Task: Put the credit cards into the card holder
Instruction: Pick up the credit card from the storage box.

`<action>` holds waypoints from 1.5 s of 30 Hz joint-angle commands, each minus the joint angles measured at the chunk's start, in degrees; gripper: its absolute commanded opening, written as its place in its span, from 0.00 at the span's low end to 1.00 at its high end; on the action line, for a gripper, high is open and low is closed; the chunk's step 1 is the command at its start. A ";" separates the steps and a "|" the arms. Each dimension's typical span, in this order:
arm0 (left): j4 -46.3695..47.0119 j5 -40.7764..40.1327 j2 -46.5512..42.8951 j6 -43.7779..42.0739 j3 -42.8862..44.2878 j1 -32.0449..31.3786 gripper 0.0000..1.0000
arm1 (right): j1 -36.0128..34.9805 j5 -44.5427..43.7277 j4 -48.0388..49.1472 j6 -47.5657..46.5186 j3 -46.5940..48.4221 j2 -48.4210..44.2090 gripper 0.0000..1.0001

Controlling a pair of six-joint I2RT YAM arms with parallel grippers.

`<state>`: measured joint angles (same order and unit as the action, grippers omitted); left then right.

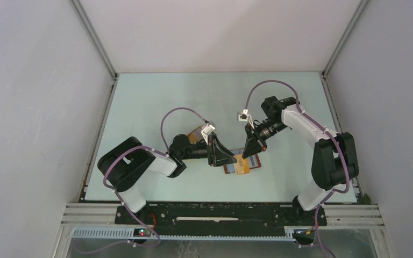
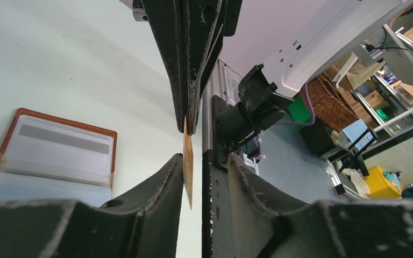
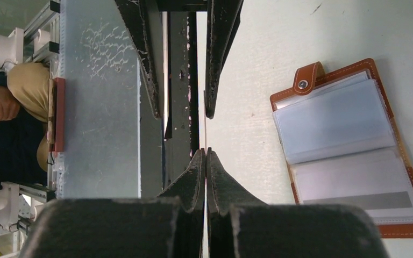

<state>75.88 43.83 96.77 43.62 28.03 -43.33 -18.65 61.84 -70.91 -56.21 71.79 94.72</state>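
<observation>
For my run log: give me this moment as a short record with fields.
card: orange, between both grippers' fingers
right gripper: shut on card
left gripper: open, one finger each side of card
holder: open, flat on table, snap tab showing

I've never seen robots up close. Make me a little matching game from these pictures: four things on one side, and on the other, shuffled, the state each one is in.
Things:
1. card holder
2. orange card
3. left gripper
4. right gripper

States:
A. shut, pinching the card
B. lying open on the table
C. held up, seen edge-on between the two grippers
D. jaws apart, one on each side of the card

Pairs: 1-B, 2-C, 3-D, 4-A
</observation>
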 commanded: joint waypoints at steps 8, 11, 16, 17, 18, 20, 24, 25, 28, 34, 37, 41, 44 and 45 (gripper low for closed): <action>1.06 5.06 2.20 2.51 4.38 0.00 0.35 | -1.22 -1.50 -0.19 -1.19 1.99 -2.38 0.00; -0.43 5.35 2.48 1.97 5.02 -0.29 0.33 | -1.55 -1.59 -0.19 -1.19 1.97 -2.41 0.00; -3.63 5.92 2.49 0.44 6.03 -0.93 0.33 | -1.80 -1.64 -0.23 -1.17 1.95 -2.45 0.00; -4.34 5.91 2.54 0.04 6.21 -1.08 0.33 | -1.81 -1.60 -0.28 -1.25 1.95 -2.47 0.00; -5.09 5.96 2.46 -0.52 6.43 -1.18 0.32 | -1.87 -1.61 -0.31 -1.27 1.95 -2.51 0.00; -6.54 6.12 2.41 -1.23 6.80 -1.38 0.29 | -1.95 -1.66 -0.35 -1.28 2.03 -2.50 0.00; -8.13 6.89 2.62 -1.85 7.53 -1.77 0.14 | -2.02 -1.71 -0.34 -1.28 1.96 -2.57 0.00; -8.16 7.08 2.58 -1.87 7.58 -1.82 0.08 | -2.01 -1.73 -0.32 -1.28 1.97 -2.67 0.00; -8.11 7.18 2.14 -1.95 7.29 -1.77 0.00 | -2.01 -1.86 -0.23 -1.04 1.98 -2.76 0.00; -8.08 1.46 -2.02 -2.79 2.82 -1.70 0.00 | -1.19 -3.34 0.49 0.20 1.92 -4.52 0.49; -5.40 -5.03 -3.76 -1.41 -1.68 -1.76 0.00 | 1.04 -3.82 2.79 1.82 1.05 -7.23 0.60; 4.49 -15.10 -3.73 3.35 -7.99 -1.78 0.00 | 4.85 -5.18 9.69 6.51 -1.84 -11.61 0.63; 5.91 -23.81 -4.44 6.49 -10.05 -2.39 0.00 | 5.86 -10.46 19.59 11.72 -7.08 -15.02 0.58; 5.87 -26.97 -4.74 6.76 -10.48 -2.87 0.00 | 5.83 -12.97 23.47 13.87 -9.09 -15.99 0.58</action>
<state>74.76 31.44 94.39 46.37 20.03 -44.97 -13.30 55.70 -60.77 -50.09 67.99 82.43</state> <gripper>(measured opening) 0.009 0.590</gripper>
